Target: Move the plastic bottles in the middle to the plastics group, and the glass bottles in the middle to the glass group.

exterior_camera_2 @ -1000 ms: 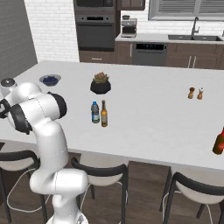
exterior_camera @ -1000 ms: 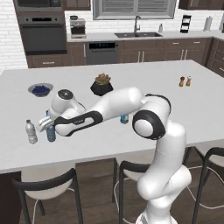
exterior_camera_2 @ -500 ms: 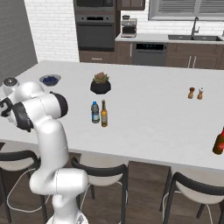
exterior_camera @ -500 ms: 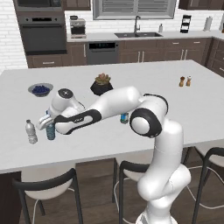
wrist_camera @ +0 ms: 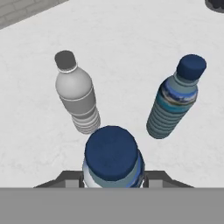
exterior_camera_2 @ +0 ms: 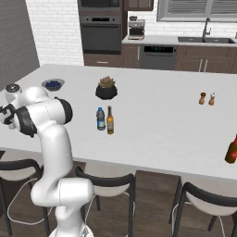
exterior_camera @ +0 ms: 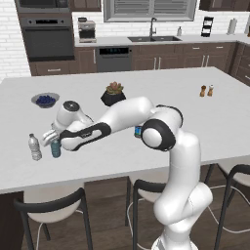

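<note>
Tool clamped on blue-capped water bottle. We lower it straight onto surface, short of whitish bottle and banded bottle ahead, then release.

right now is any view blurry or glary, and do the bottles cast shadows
Hand view: soft and low in detail, the nearest blue-capped bottle cut off at the bottom, the whitish bottle and blue-labelled bottle showing hardly any shadow. Left base view: even flat light, no glare on the counter. Right base view: sharp enough, faint shadows under the amber bottle.
</note>
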